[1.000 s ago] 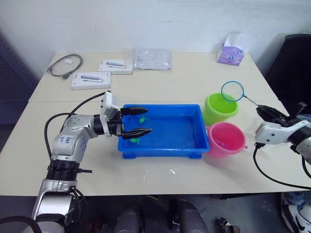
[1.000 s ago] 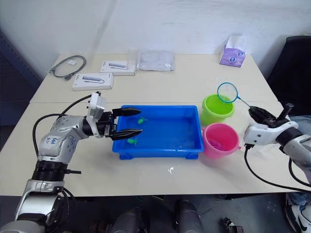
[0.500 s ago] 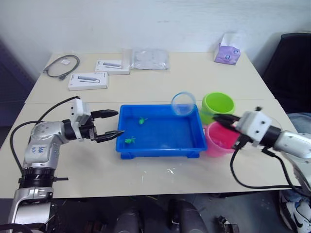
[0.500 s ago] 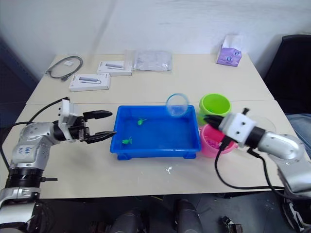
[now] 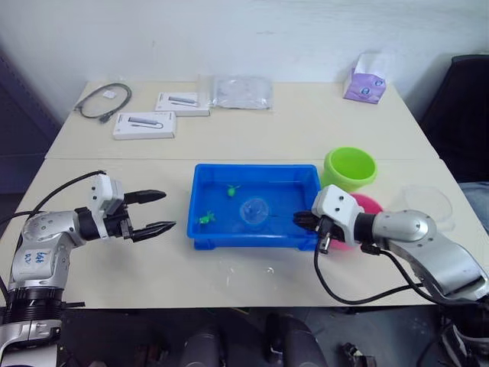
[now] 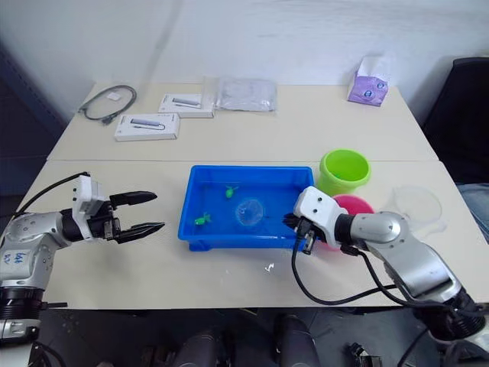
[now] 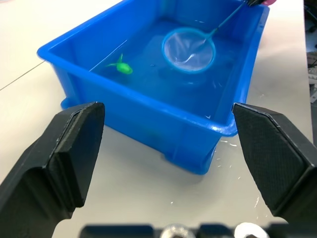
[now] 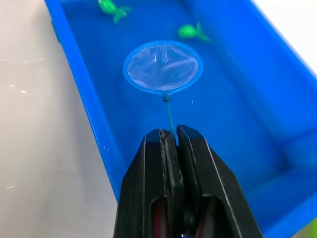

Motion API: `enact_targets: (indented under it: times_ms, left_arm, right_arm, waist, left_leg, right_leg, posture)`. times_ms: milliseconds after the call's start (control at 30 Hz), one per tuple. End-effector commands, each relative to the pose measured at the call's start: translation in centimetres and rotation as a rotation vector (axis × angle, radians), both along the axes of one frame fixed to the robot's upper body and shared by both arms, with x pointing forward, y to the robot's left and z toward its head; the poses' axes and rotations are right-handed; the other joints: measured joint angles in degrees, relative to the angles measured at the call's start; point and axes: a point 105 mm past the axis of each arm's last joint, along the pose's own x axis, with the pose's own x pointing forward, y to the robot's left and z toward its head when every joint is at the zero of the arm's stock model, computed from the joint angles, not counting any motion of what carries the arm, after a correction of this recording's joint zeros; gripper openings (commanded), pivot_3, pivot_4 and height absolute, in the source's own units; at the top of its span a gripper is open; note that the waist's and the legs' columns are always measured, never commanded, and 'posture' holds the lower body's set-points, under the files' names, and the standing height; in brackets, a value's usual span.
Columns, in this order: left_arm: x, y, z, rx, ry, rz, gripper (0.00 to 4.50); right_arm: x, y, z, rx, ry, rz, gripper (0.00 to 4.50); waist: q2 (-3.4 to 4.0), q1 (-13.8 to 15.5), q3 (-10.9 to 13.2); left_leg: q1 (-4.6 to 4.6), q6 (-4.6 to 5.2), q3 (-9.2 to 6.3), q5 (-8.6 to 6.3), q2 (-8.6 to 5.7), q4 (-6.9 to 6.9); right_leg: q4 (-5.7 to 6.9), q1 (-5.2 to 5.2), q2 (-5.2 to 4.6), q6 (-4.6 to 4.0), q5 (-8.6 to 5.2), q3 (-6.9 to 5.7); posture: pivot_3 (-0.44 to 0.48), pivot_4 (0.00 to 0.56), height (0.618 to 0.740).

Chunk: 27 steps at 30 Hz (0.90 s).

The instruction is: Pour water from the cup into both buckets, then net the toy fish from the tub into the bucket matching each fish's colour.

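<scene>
The blue tub (image 5: 256, 167) holds water and two green toy fish (image 5: 231, 189) (image 5: 204, 219). The net (image 5: 254, 209) lies low in the tub's middle, its blue ring near the water. My right gripper (image 8: 168, 135) is shut on the net's thin handle at the tub's right end (image 5: 302, 222). My left gripper (image 5: 168, 210) stands open over the table left of the tub, empty. The lime green bucket (image 5: 349, 168) stands right of the tub. The pink bucket (image 5: 372, 205) is partly hidden behind my right arm. The clear cup (image 5: 426, 203) sits at the far right.
At the back of the table lie two white boxes (image 5: 144, 125) (image 5: 182, 102), a grey cable (image 5: 103, 101), a clear plastic bag (image 5: 241, 92) and a purple tissue pack (image 5: 364, 82). Water drops (image 5: 269, 269) spot the table in front of the tub.
My right gripper swung the net from above the green bucket leftward and lowered it into the tub. My left gripper drew back out of the tub to the left, still open.
</scene>
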Motion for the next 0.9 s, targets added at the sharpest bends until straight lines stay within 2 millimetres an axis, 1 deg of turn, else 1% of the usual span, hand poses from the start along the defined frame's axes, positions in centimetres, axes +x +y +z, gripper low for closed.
enact_targets:
  times_ms: [33, 100, 167, 267, 433, 567, 633, 733, 800, 900]
  left_arm:
    - [-0.1, -0.5, 1.2, 0.003, -0.046, -0.013, 4.42]
    - [-0.1, -0.8, 1.2, 0.0, -0.049, -0.013, 4.42]
    - [-0.1, -0.9, 1.2, -0.013, -0.04, -0.005, 4.42]
    - [-0.1, -1.0, 1.2, -0.029, -0.013, 0.013, 4.42]
    - [-0.1, -0.9, 1.2, -0.028, -0.012, 0.033, 4.42]
    - [-0.2, -1.0, 1.1, -0.024, -0.016, 0.037, 4.42]
    - [-0.2, -1.1, 1.1, -0.024, -0.018, 0.038, 4.42]
    - [-0.2, -1.2, 1.3, -0.023, -0.024, 0.035, 4.42]
    - [-0.3, -1.6, 1.7, -0.028, -0.021, 0.016, 4.42]
    - [-0.3, -2.4, 2.9, -0.078, -0.025, -0.016, 4.42]
  right_arm:
    - [1.5, -0.4, -0.2, -0.061, -0.017, -0.052, 0.0]
    - [2.5, 0.0, -0.1, -0.037, -0.006, -0.081, 0.0]
    - [3.3, 0.2, -0.6, -0.036, 0.024, -0.119, 0.0]
    - [4.3, 1.0, -0.9, -0.026, 0.052, -0.156, 0.0]
    - [5.0, 3.4, -0.2, 0.059, 0.066, -0.116, 0.0]
    - [5.7, 4.5, 0.6, 0.107, 0.034, -0.099, 0.0]
    - [5.7, 4.8, 1.2, 0.135, 0.012, -0.079, 0.0]
    - [5.3, 4.1, 2.0, 0.133, -0.011, -0.07, 0.0]
    - [4.5, 3.6, 2.4, 0.139, -0.017, -0.043, 0.0]
    - [3.4, 2.9, 3.4, 0.178, -0.035, -0.012, 0.0]
  waist:
    - [0.0, -0.14, 0.0]
    - [0.0, -0.2, 0.0]
    - [0.0, -0.26, 0.0]
    - [0.0, -0.25, 0.0]
    - [0.0, -0.49, 0.0]
    - [0.0, -0.7, 0.0]
    - [0.0, -0.74, 0.0]
    - [0.0, -0.78, 0.0]
    - [0.0, -0.75, 0.0]
    - [0.0, -0.65, 0.0]
  left_leg:
    - [-0.01, 0.0, 0.02, 0.0, 0.0, 0.0]
    - [-0.03, -0.01, 0.05, 0.0, 0.0, -0.01]
    - [-0.05, -0.02, 0.11, 0.01, 0.02, -0.02]
    - [-0.12, -0.04, 0.09, 0.02, 0.04, -0.02]
    - [-0.28, -0.04, 0.03, 0.02, 0.05, -0.01]
    - [-0.41, -0.04, -0.04, 0.02, 0.05, 0.01]
    - [-0.45, -0.04, -0.06, 0.02, 0.05, 0.0]
    - [-0.47, -0.04, -0.07, 0.02, 0.05, 0.0]
    - [-0.47, -0.04, -0.08, 0.02, 0.05, 0.0]
    - [-0.5, -0.04, -0.13, 0.02, 0.06, 0.0]
  right_leg:
    - [0.01, -0.03, 0.01, 0.0, 0.0, 0.01]
    - [0.01, -0.07, 0.03, 0.0, 0.0, 0.03]
    - [0.03, -0.11, 0.07, 0.0, 0.0, 0.04]
    - [0.11, -0.15, 0.1, 0.0, 0.0, 0.02]
    - [0.12, -0.2, 0.15, 0.02, 0.01, -0.05]
    - [0.09, -0.24, 0.22, 0.05, 0.03, -0.13]
    - [0.07, -0.25, 0.33, 0.05, 0.03, -0.17]
    - [0.06, -0.25, 0.41, 0.06, 0.03, -0.17]
    - [0.05, -0.25, 0.4, 0.06, 0.04, -0.17]
    - [0.01, -0.25, 0.38, 0.06, 0.04, -0.18]
  posture:
    - [0.0, 0.15, 0.74]
    - [0.0, 0.15, 0.74]
    - [0.0, 0.15, 0.74]
    - [0.0, 0.15, 0.74]
    - [0.0, 0.15, 0.74]
    - [0.0, 0.15, 0.74]
    - [0.0, 0.15, 0.74]
    - [0.0, 0.15, 0.74]
    - [0.0, 0.15, 0.74]
    - [0.0, 0.15, 0.74]
